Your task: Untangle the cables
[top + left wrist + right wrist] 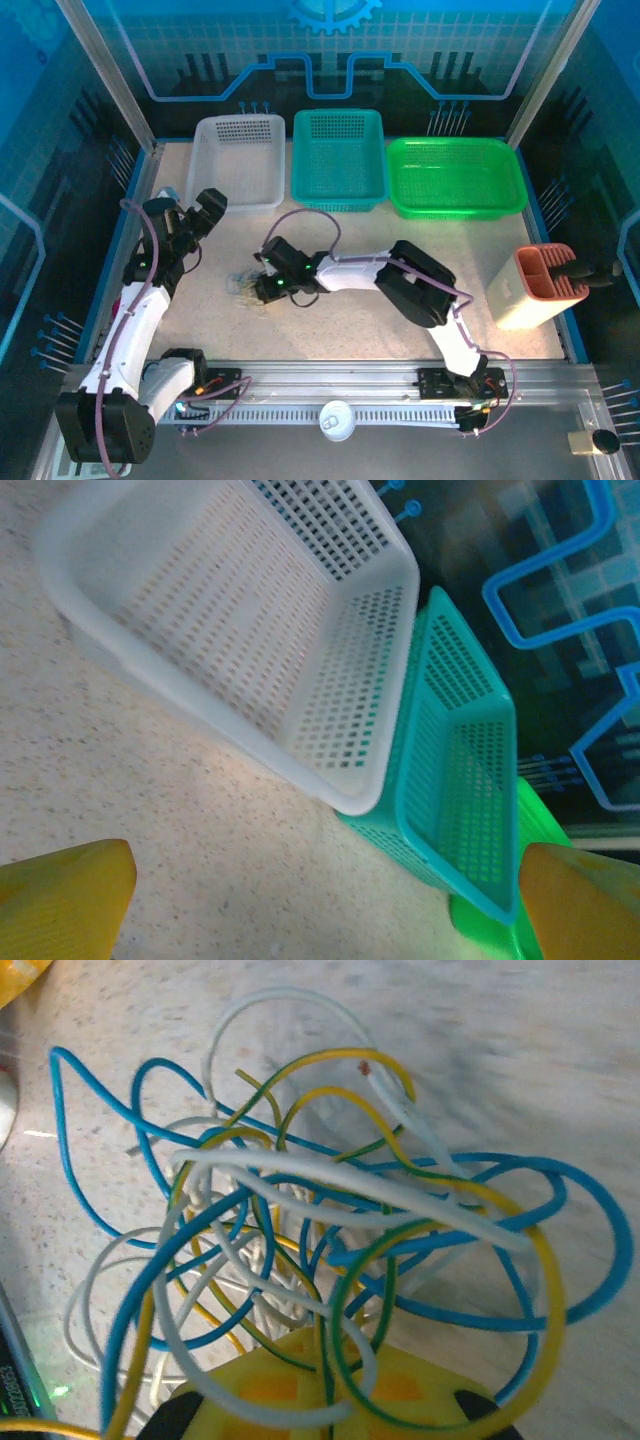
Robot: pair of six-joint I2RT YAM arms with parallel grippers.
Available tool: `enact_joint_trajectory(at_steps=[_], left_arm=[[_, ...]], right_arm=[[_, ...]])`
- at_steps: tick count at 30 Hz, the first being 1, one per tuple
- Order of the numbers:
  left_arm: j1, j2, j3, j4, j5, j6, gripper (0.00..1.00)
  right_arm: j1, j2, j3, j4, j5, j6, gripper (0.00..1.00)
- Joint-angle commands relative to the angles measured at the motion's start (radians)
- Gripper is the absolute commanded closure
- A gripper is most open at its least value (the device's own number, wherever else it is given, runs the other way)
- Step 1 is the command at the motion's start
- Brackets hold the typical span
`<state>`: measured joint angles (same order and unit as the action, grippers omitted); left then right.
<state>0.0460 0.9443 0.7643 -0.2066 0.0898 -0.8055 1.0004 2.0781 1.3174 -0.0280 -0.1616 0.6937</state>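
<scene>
Overhead view: a pale speckled table [400, 235] inside a blue-lit glass enclosure; along its far edge stand a white basket [238, 160], a teal basket [338, 158] and a green basket [455, 178], side by side. At the right edge sits a cream holder with an orange top [538, 285]. The cables [243, 287] lie as a small tangle left of centre on the table. The right gripper [258, 288] is down at the tangle's right side; the left gripper [212, 203] hangs raised, near the white basket and well apart from the tangle.

Left wrist view: the left gripper [320, 920] is spread wide, with one yellow finger in each lower corner and nothing between them. Beyond it is bare table, then the white basket [250, 630], teal basket [450, 770] and a sliver of green basket [495, 925].

Right wrist view: the cables [330, 1230] are blue, white, yellow and green-striped wires looped through one another, lifting a little off the table. The right gripper [330, 1395] is closed; several strands run into its yellow fingers [400, 1390] and seem pinched there.

The wires look thin, light and springy, likely slippery in a pinch; a single outer loop or the bare white end near the top would be a cleaner hold than the knotted middle.
</scene>
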Motion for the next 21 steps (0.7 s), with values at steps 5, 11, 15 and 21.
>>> enact_joint_trajectory(at_steps=[5, 11, 15, 21], left_arm=[[-0.031, 0.019, 0.031, 0.046, 0.201, 0.061, 0.01], [-0.211, 0.069, 0.055, 0.040, 0.166, 0.107, 0.01], [-0.345, 0.123, 0.058, 0.068, 0.115, 0.105, 0.01], [-0.455, 0.208, 0.072, 0.089, 0.071, 0.115, 0.01]], right_arm=[[-0.121, -0.304, -0.211, -0.059, 0.018, -0.091, 0.98], [-0.229, -0.469, -0.347, -0.173, 0.040, -0.195, 0.89], [-0.303, -0.556, -0.418, -0.215, 0.027, -0.226, 0.66], [-0.345, -0.727, -0.457, -0.316, 0.053, -0.256, 0.38]])
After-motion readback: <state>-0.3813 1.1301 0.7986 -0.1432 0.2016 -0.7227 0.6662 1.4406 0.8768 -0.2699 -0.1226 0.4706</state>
